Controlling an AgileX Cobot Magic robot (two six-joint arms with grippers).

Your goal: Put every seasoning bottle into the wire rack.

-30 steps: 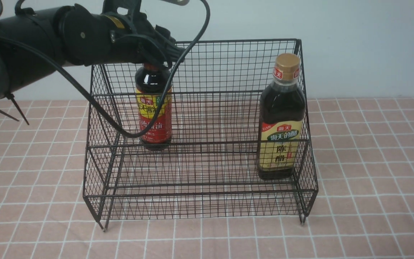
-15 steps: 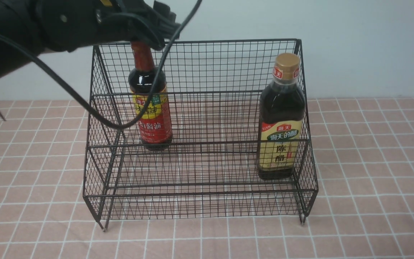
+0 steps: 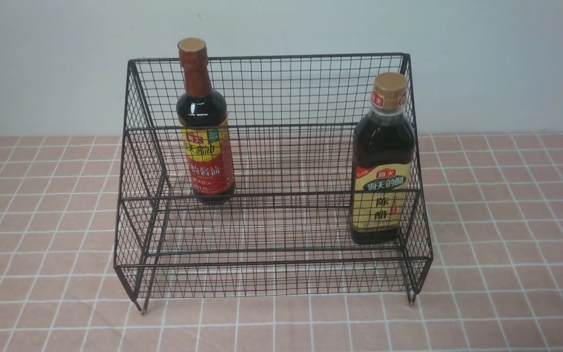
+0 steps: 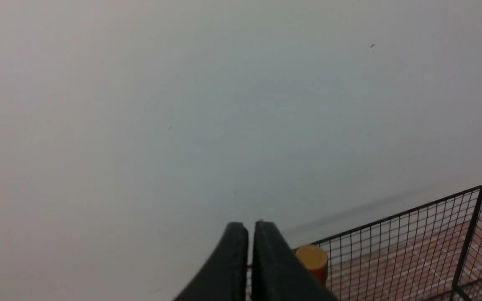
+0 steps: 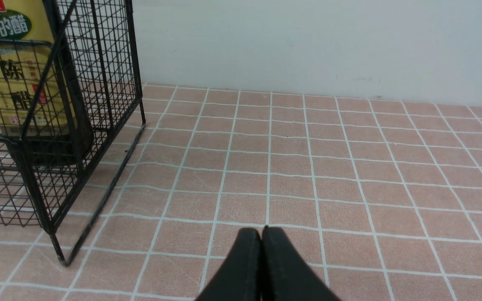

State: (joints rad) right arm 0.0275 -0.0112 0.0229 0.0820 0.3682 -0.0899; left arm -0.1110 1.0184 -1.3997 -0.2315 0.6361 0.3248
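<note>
The black wire rack (image 3: pixel 271 88) stands in the middle of the tiled table. A round long-necked seasoning bottle (image 3: pixel 205 127) with a red-and-yellow label stands upright on its upper tier at the left. A squarer seasoning bottle (image 3: pixel 381 161) with a beige-yellow label stands upright on the lower tier at the right. Neither arm shows in the front view. My left gripper (image 4: pixel 250 225) is shut and empty, raised high in front of the rack, with the round bottle's gold cap (image 4: pixel 311 258) well below and beyond it. My right gripper (image 5: pixel 261 230) is shut and empty, low over the tiles right of the rack (image 5: pixel 98 75).
Pink tiled table surface (image 3: pixel 506 220) spreads around the rack on both sides and in front. A pale wall (image 3: pixel 482 58) rises right behind the rack.
My left arm has let go of the round bottle, lifted away up and to the left, left the front view, and its jaws have shut. The bottle stays upright on the upper tier.
</note>
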